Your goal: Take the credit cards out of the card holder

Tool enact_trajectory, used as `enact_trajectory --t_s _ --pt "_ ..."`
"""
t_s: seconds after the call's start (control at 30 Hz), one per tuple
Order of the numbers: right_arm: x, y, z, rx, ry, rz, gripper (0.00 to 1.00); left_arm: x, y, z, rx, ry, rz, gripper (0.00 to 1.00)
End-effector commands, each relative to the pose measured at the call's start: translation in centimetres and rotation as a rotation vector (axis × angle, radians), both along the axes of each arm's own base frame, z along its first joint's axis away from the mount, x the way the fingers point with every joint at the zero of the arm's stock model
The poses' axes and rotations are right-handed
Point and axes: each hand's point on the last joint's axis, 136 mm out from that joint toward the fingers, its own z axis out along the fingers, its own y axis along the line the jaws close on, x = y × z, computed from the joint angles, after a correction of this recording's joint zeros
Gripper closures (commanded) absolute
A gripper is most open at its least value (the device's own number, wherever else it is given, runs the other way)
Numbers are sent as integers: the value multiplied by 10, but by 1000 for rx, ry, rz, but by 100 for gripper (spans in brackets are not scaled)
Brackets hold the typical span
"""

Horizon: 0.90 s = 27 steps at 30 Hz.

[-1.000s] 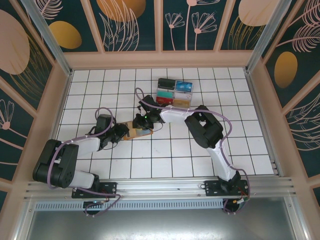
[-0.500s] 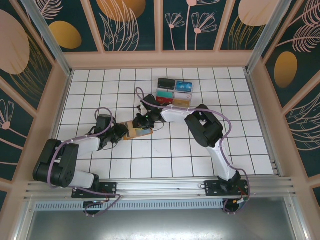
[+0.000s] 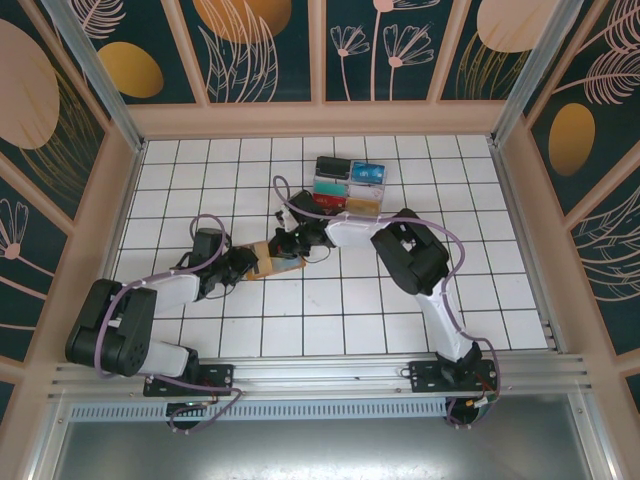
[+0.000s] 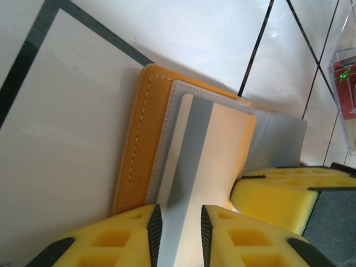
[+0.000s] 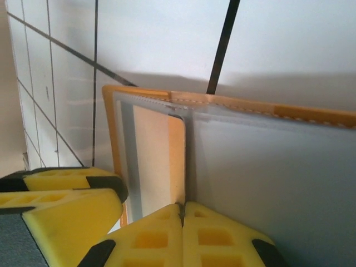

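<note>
The tan card holder (image 3: pixel 275 258) lies open on the white tiles between my two grippers. My left gripper (image 3: pixel 243 266) comes at it from the left. Seen from the left wrist, the jaws (image 4: pixel 181 233) stand open over a pale credit card (image 4: pixel 222 150) that lies in the grey pocket of the card holder. My right gripper (image 3: pixel 287 243) reaches in from the far side. In the right wrist view its fingertips (image 5: pixel 182 210) meet on the lower edge of the pale credit card (image 5: pixel 150 156), beside the grey inner pocket of the card holder (image 5: pixel 267 178).
A clear box of card stacks (image 3: pixel 348 185) stands two tiles behind the holder, its edge showing at the right of the left wrist view (image 4: pixel 345 83). The left gripper's yellow finger (image 5: pixel 67 206) sits close to my right fingertips. Wooden walls ring the tiled floor.
The right gripper's jaws have closed onto the card's edge. The left arm and the holder stay where they were.
</note>
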Motion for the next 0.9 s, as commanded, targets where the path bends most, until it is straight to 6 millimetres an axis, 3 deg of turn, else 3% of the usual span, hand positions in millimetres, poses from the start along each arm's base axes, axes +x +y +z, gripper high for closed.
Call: enact_trajectory --t_s 0.0,0.17,0.4,0.7,0.87 --pt "-6 -8 22 41 -35 30 100 -7 6 1 51 26 -13 66" --pt "-6 -25 20 7 -45 28 100 2 2 23 40 -34 -29 66" --pt "-4 -24 15 0 -37 28 100 11 -22 40 -78 -102 -108 75" --pt "-5 -25 10 -14 -36 35 100 13 -25 11 -67 -22 -116 84" --pt "-2 -28 4 -47 -39 29 100 5 -13 -7 -6 36 -83 86"
